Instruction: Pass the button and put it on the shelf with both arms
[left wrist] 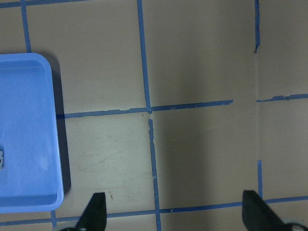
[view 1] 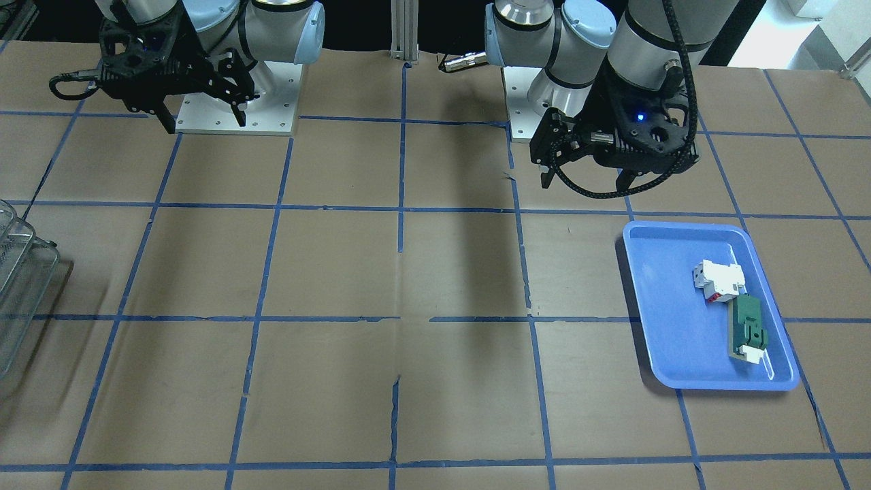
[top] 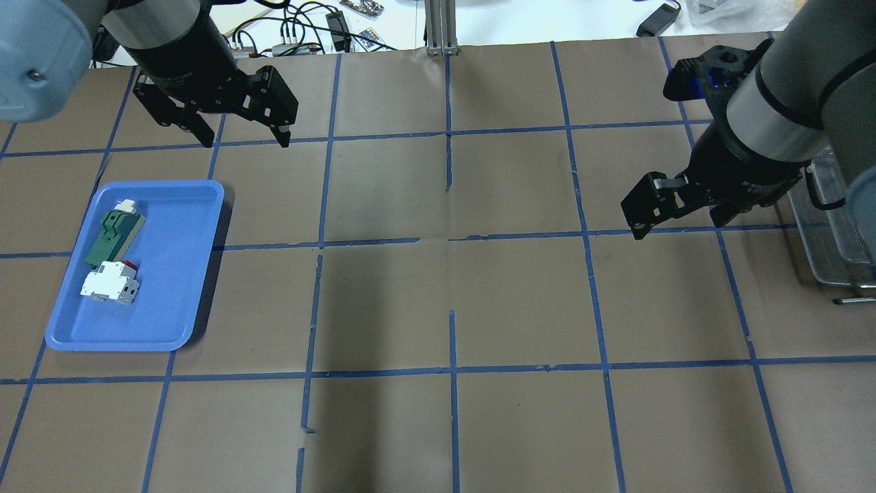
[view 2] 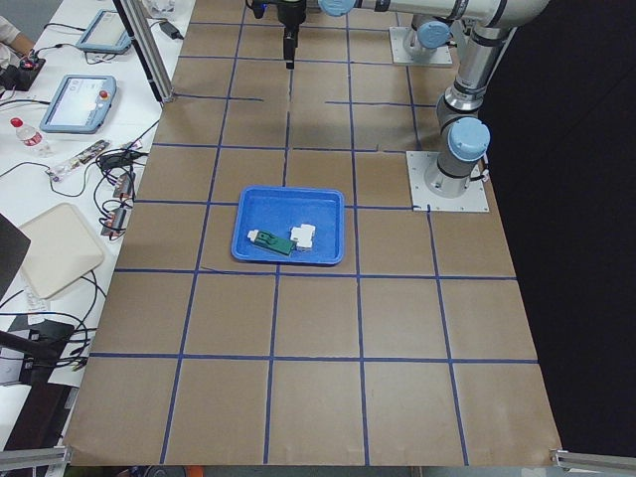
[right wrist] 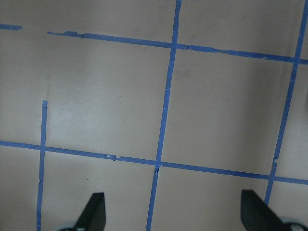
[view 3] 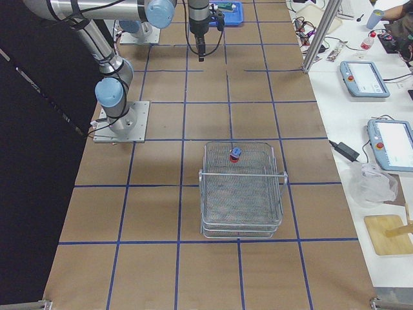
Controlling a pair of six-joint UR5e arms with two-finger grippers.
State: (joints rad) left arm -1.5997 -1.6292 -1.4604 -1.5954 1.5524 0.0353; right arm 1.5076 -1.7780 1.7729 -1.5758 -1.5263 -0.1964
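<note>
Brown paper gridded with blue tape covers the worktop (view 1: 340,272). In the front-facing view the left gripper (view 1: 584,182) hangs near the blue tray (view 1: 667,320), its fingers apart and empty. The right gripper (view 1: 204,124) hangs at far left, its fingers likewise spread. In the right-side view the button (view 3: 235,154) lies in the shelf (view 3: 242,200), at its far end.

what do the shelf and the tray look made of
Shelf: apparently metal wire mesh, silvery with a slight shine; the table shows through the grid. Tray: probably plastic, smooth uniform blue with a rounded moulded rim and soft glossy highlights.
</note>
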